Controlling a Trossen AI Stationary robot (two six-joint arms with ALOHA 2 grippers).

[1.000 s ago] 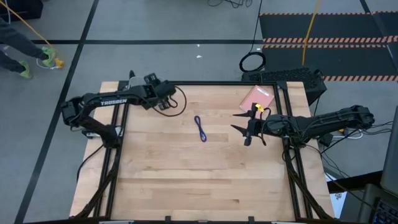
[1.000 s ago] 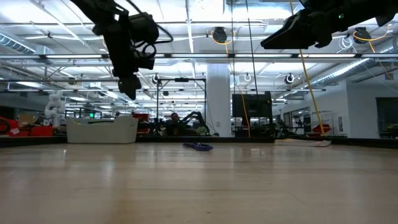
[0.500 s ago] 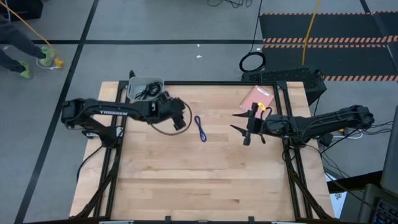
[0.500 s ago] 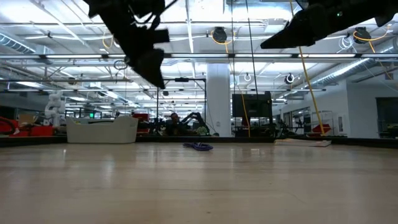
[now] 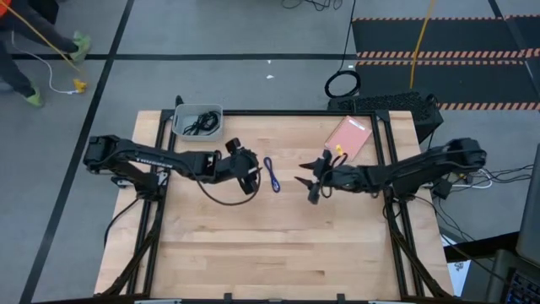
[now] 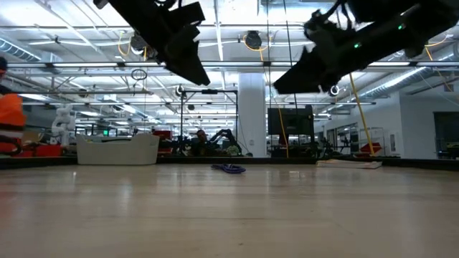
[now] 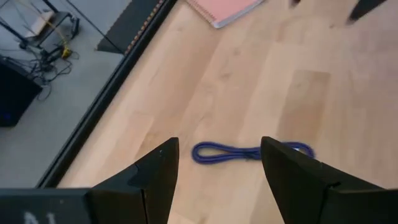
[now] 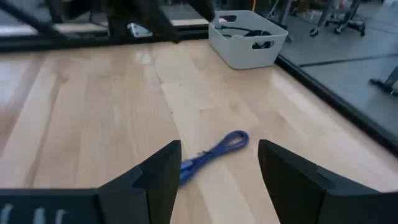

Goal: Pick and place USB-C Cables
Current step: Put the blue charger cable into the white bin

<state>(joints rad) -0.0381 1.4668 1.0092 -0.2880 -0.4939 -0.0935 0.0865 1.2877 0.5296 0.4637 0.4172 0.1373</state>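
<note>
Blue-purple USB-C cable lies flat on the bare wooden table, near the far middle, between the two grippers and touching neither. The left gripper hangs in the air just beside it with fingers spread apart and empty. The right gripper hangs near its other side, fingers also spread and empty. Black cables rest inside the grey bin at the far left corner.
</note>
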